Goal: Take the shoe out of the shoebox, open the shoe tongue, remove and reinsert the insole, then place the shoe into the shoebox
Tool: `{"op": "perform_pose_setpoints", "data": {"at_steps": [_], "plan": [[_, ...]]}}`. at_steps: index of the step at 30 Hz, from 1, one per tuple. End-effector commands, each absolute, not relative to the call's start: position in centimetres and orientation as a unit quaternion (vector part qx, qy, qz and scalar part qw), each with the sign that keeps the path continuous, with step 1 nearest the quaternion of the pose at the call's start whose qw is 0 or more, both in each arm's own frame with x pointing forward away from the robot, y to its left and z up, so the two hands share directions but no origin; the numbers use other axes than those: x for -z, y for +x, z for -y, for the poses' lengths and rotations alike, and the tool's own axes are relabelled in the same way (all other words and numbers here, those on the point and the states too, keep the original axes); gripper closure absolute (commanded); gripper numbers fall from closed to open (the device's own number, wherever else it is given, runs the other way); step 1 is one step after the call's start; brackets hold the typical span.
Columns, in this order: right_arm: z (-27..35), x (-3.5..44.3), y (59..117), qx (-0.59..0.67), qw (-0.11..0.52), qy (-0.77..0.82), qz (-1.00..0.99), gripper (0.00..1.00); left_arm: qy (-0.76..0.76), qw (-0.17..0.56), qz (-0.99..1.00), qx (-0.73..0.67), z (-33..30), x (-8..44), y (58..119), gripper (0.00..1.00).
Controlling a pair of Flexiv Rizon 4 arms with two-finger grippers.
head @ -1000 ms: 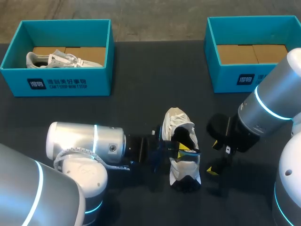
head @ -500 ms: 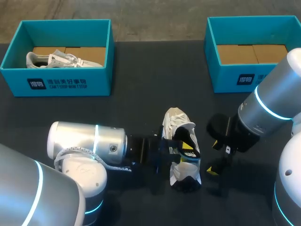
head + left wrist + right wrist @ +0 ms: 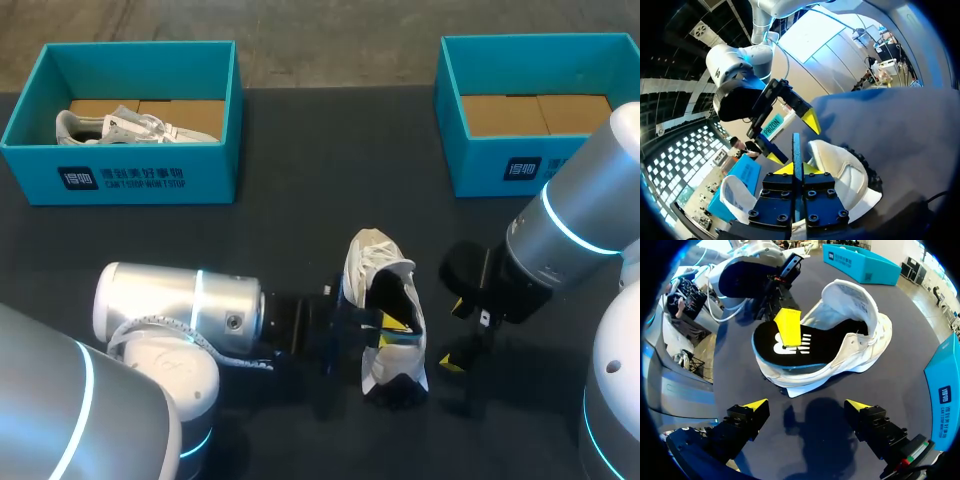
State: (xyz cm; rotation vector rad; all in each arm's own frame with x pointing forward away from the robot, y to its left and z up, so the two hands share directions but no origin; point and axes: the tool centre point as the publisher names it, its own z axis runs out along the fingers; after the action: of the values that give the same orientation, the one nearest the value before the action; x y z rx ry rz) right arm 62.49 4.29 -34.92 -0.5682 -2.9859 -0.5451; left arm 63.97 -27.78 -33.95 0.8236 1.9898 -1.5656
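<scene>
White lace-up sneaker (image 3: pixel 371 260) rests on the dark table (image 3: pixel 300 200), out of the boxes. Your left gripper (image 3: pixel 396 322), entering from 9 o'clock, is clamped on its black, blue-edged insole (image 3: pixel 815 347). Your right gripper (image 3: pixel 806 405) stands spread, holding nothing, at the sneaker's 3 o'clock. A teal cardboard shoebox (image 3: pixel 130 178) lies at 10 o'clock, and a second teal shoebox (image 3: pixel 500 165) at 2 o'clock.

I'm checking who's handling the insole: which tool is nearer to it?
Left. The left tool is shut on the insole at the shoe; the right tool hangs open beside the shoe, clear of the insole.
</scene>
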Motion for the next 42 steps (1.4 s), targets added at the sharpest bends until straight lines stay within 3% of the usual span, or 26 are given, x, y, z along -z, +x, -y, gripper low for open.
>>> {"op": "perform_pose_setpoints", "data": {"at_steps": [1, 17, 18, 19, 24, 34, 36, 38, 42], "plan": [[-4.2, 34.9, 62.4, 0.177, 0.026, -0.184, 0.967, 0.00, 0.303, 0.241, -0.728, 0.566, 28.2, 34.6, 64.7, 1.00], [-4.2, 34.9, 62.4, 0.177, 0.026, -0.184, 0.967, 0.00, 0.286, 0.238, -0.738, 0.563, 28.3, 35.4, 66.2, 1.00], [-4.2, 34.9, 62.4, 0.177, 0.026, -0.184, 0.967, 0.00, 0.286, 0.237, -0.737, 0.565, 28.2, 35.2, 66.0, 0.85], [-4.2, 34.9, 62.4, 0.177, 0.026, -0.184, 0.967, 0.00, 0.286, 0.237, -0.736, 0.566, 28.2, 35.1, 65.9, 0.79], [-4.2, 34.9, 62.4, 0.177, 0.026, -0.184, 0.967, 0.00, 0.285, 0.236, -0.731, 0.573, 27.8, 34.3, 65.2, 0.72], [-4.2, 34.9, 62.4, 0.177, 0.026, -0.184, 0.967, 0.00, 0.289, 0.229, -0.727, 0.579, 27.2, 33.3, 63.9, 0.75], [-4.2, 34.9, 62.4, 0.177, 0.026, -0.184, 0.967, 0.00, 0.291, 0.229, -0.727, 0.578, 27.2, 33.2, 63.9, 0.81], [-4.2, 34.9, 62.4, 0.177, 0.026, -0.184, 0.967, 0.00, 0.292, 0.229, -0.728, 0.576, 27.2, 33.4, 63.9, 0.98], [-4.2, 34.9, 62.4, 0.177, 0.026, -0.184, 0.967, 0.00, 0.292, 0.228, -0.734, 0.569, 27.4, 34.1, 64.4, 1.00]]}}
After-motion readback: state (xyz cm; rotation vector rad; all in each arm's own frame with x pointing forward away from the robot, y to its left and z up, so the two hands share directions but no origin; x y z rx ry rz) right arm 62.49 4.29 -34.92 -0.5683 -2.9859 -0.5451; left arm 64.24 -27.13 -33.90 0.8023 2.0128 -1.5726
